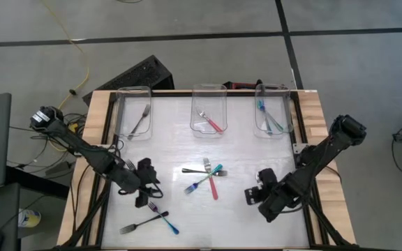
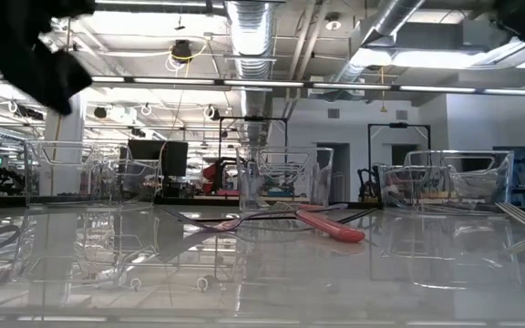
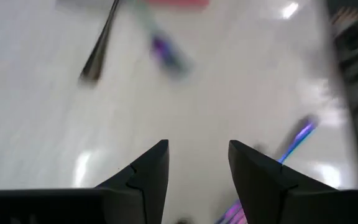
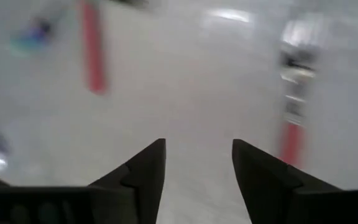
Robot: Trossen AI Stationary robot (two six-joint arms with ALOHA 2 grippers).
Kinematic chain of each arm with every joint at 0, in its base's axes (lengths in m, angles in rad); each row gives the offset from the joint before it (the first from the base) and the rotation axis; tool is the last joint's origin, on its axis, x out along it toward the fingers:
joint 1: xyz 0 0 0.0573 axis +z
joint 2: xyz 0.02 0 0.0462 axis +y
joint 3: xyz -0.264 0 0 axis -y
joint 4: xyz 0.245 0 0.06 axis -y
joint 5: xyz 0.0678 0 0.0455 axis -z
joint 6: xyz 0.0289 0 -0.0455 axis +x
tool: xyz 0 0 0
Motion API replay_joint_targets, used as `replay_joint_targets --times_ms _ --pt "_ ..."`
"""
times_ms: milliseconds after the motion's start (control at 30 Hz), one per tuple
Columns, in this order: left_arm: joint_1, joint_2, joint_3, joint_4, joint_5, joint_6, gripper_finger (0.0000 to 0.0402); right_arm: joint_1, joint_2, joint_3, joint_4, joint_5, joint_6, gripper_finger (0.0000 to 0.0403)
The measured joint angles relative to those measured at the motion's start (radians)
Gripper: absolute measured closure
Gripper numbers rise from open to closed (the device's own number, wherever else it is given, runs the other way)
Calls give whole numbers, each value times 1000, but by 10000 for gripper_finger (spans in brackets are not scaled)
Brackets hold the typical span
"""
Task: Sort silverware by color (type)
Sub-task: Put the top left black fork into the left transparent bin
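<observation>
1. Three clear bins line the far edge of the table, and each already has something in it: the left bin holds one grey fork, the middle bin a red-handled fork, and the right bin a couple of teal-handled forks. So sorting is underway, one type per bin.

2. Plenty is left. In the middle of the table a crossed pile waits, with a grey piece, a teal-and-blue one and a red-handled one overlapping. Nearer the front-left lies a second pair, a grey fork crossed by a blue-handled one with a purple end.

3. The left gripper hangs low over the table just above that front-left pair, fingers apart and holding nothing; its wrist view shows bare table between the tips and a blue-purple handle off to one side.

4. The right gripper sits to the right of the centre pile, also spread open and empty, with a red handle ahead of it.

5. My read: roughly four pieces binned, about seven on the table, so not yet halfway.
</observation>
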Motion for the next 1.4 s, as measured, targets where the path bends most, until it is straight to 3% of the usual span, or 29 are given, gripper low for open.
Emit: replay_joint_targets --times_ms 133,300,500,733,833,1100,1400 --pt "0 0 0 -71 -22 34 251 -62 2 -4 201 141 -110 191" --pt "0 0 0 13 -86 143 251 -191 58 -3 523 191 -574 200" --pt "2 0 0 47 -96 103 251 -359 204 64 889 -33 -1239 207" --pt "3 -1 0 -15 -51 -54 251 -457 338 263 809 -213 -1683 214" --pt "1 -1 0 -74 -18 -152 251 -482 382 334 706 -225 -1778 217" --pt "-26 -1 0 -365 116 -366 251 -527 447 409 627 -227 -1772 220" --pt "-72 8 0 -473 202 -153 251 -509 443 410 577 -232 -1777 221"
